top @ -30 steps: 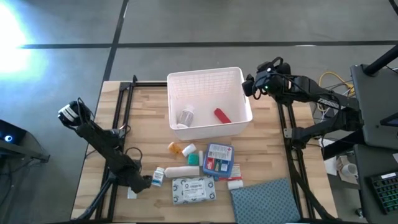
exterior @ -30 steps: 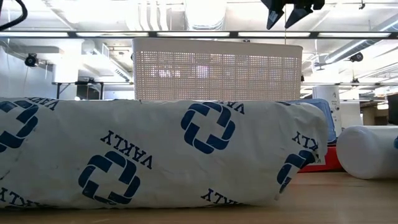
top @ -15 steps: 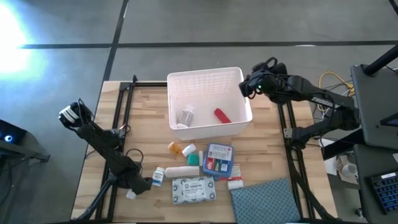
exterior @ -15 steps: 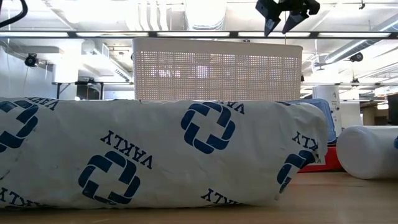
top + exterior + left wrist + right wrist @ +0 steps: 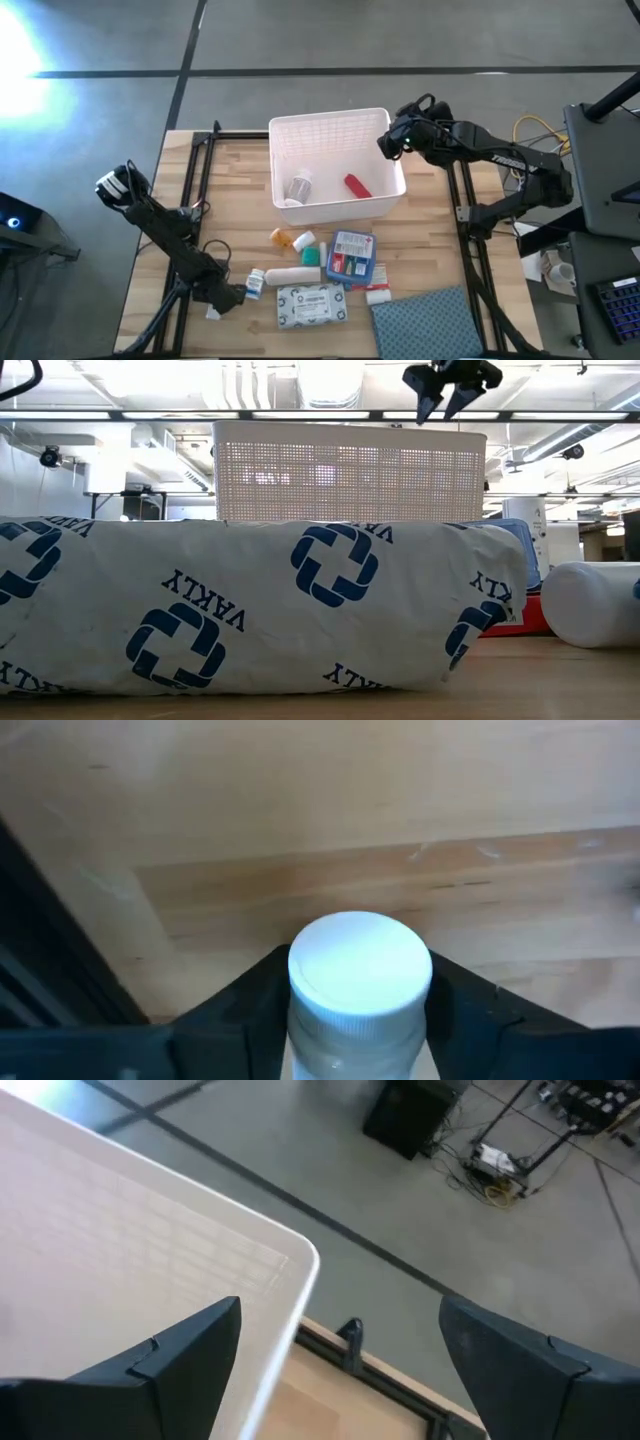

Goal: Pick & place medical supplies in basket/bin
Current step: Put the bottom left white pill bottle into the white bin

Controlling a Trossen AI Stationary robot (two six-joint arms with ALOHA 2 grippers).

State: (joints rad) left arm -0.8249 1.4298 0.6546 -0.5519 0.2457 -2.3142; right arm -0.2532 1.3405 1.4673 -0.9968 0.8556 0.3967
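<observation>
Bottle time, basically: a small white pill bottle (image 5: 360,982) with a ribbed cap and a blue-ish label is standing upright near the front left of the desk (image 5: 230,190), and the left claw (image 5: 240,292) has its two dark fingers (image 5: 250,1010) sitting right against either side of it, just under the cap. Looks like a grip, or at least the squeeze is on.

What I'd worry about: it's a round, slick little thing held close to the cap end, so if the pinch isn't snug it could roll or twist out on the lift and knock into the white-and-blue pill bottle just beside it, or the pale grey-green packet (image 5: 312,305) just in front. The carry to the basket (image 5: 335,127) also passes over the rest of the pile, the orange vial (image 5: 282,238) and the blue-red-white box (image 5: 351,257), so a drop would scatter stuff.

Basket is white, lattice-sided, at the back middle of the desk, with a clear-ish bottle (image 5: 298,186) and a red tube (image 5: 358,186) already lying inside. Right claw (image 5: 385,146) hangs wide open and empty above the basket's back right corner. Blue-grey cloth (image 5: 425,322) sits at the front right.
</observation>
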